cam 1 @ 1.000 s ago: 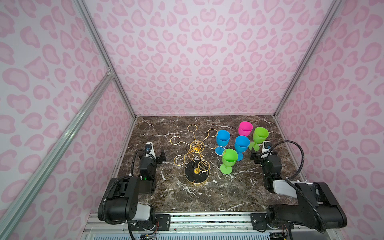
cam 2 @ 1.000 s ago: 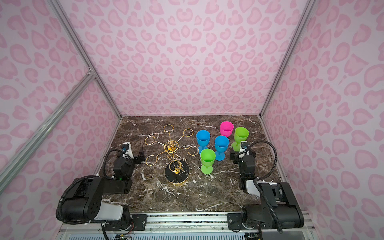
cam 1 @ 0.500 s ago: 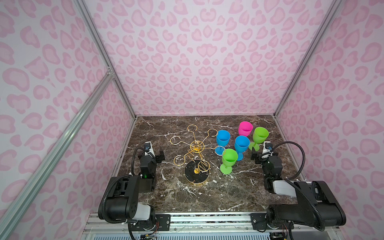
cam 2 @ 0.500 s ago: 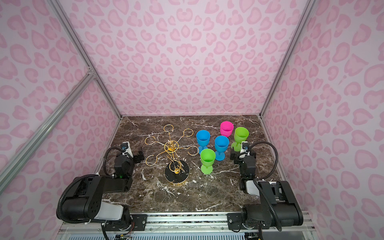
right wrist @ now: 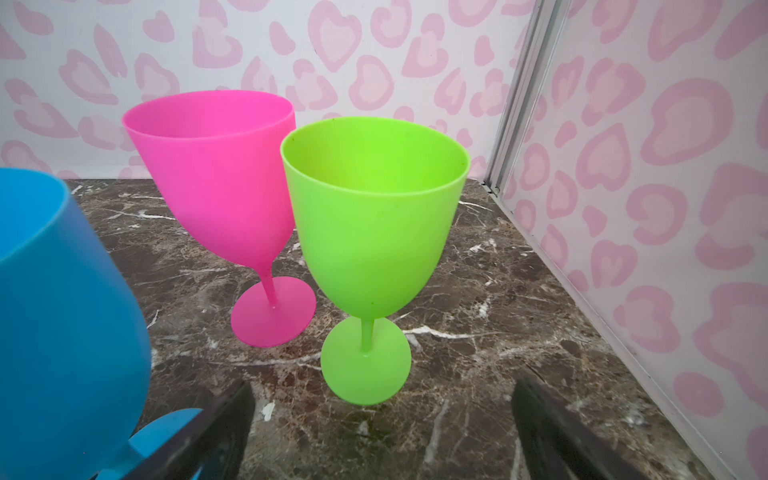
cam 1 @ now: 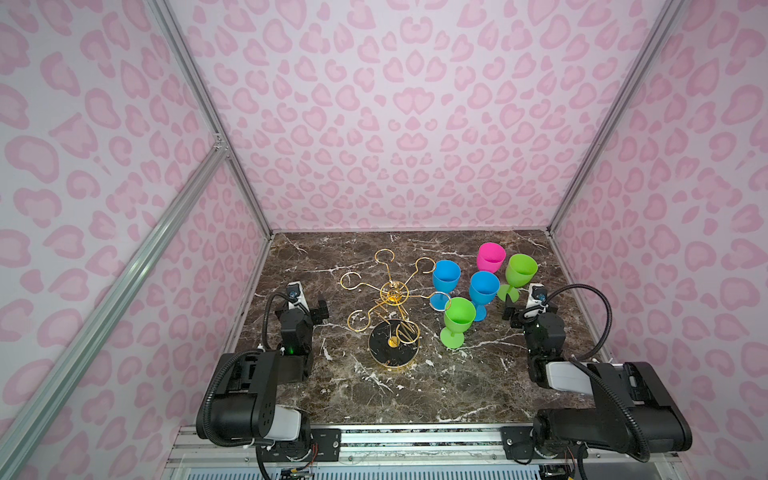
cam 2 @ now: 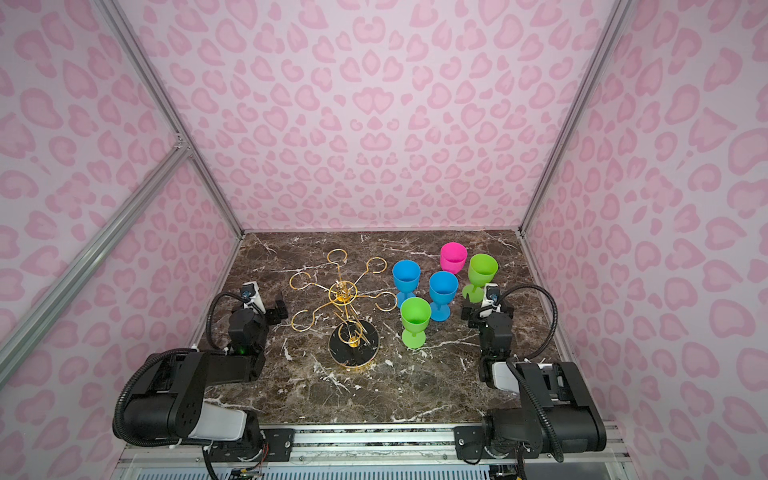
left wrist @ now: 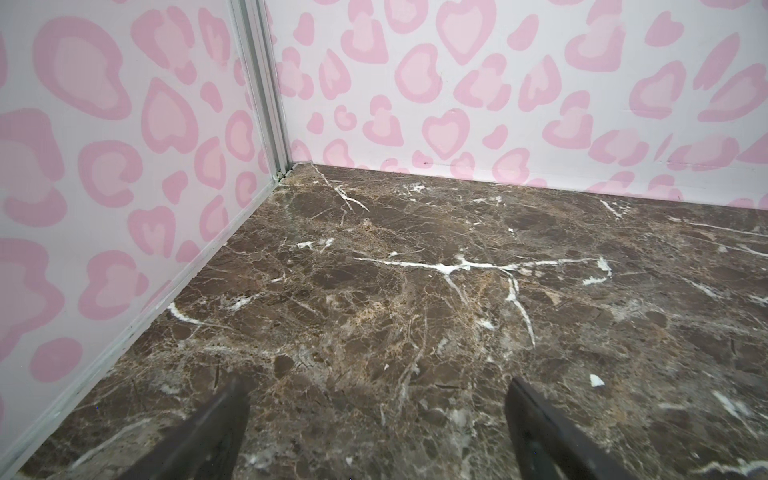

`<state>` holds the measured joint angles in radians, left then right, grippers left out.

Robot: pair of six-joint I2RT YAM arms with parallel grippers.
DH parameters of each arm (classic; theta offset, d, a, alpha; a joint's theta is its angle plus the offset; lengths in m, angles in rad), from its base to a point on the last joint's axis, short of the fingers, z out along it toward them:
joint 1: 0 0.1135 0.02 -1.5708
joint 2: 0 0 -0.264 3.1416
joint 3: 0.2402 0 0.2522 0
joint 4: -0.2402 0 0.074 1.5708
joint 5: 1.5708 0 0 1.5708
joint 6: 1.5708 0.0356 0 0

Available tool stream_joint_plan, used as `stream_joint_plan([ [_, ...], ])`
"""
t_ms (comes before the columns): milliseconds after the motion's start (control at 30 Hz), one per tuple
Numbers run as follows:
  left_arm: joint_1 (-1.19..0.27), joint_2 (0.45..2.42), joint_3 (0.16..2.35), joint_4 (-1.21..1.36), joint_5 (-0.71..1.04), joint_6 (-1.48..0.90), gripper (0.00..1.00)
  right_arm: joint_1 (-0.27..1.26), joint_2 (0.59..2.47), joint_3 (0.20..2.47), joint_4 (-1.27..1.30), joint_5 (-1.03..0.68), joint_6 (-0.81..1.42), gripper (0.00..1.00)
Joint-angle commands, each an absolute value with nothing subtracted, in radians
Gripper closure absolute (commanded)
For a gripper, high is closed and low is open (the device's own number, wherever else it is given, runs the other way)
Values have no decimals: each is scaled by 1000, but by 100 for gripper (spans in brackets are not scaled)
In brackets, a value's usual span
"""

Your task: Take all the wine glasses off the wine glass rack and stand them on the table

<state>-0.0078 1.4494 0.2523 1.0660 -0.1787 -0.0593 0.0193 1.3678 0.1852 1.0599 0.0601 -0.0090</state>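
Nothing has moved since a second ago; both arms sit just where they were. We see the rack (cam 1: 393, 293) with all six hooks bare, so we think the job is done. No glass hangs on it. Five glasses (cam 2: 444, 286) stand upright on the table (left wrist: 415, 291), all on the right arm's side of the rack: a blue glass (cam 1: 446, 274) just beside one hook, the pink glass (right wrist: 216, 178) and a green glass (right wrist: 374, 224) farthest from it. The right claw (right wrist: 382, 382) is spread wide and holds nothing, out past the glasses from the rack, with that green glass right before it. The left claw (left wrist: 377, 381) is spread wide and empty too, near the rack on its other side. To end well, we would leave both claws wide and pull the right arm straight back, since a tall glass on a thin stem may tip at a small bump. The rack is thin shiny gold wire with open round loops on a flat round black foot. The glasses look like smooth, dull plastic with deep bowls and flat round feet. The table looks like dark brown stone with white cracks.
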Motion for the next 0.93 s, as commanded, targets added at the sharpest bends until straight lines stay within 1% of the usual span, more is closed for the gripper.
stream_joint_plan([
  [0,-7,1454,270,1068,-198,-66,3,15,1387,179,1124,81,9,2],
  [67,-7,1455,272,1063,-198,-66,3,19,1389,190,1112,39,-14,2],
  [133,-7,1455,273,1061,-197,-65,3,18,1390,187,1110,66,0,2],
  [233,-8,1456,279,1051,-201,-66,3,17,1391,192,1102,52,-2,2],
  [300,-6,1457,282,1046,-201,-66,3,10,1392,188,1108,81,10,2],
  [367,-8,1457,284,1045,-201,-65,3,2,1399,191,1117,10,-8,2],
  [400,-7,1457,284,1043,-201,-66,3,16,1397,197,1101,9,-23,2],
  [467,-8,1457,285,1042,-201,-66,3,22,1396,195,1100,49,-11,2],
  [900,-8,1464,320,985,-212,-70,3,15,1404,189,1122,51,-2,2],
])
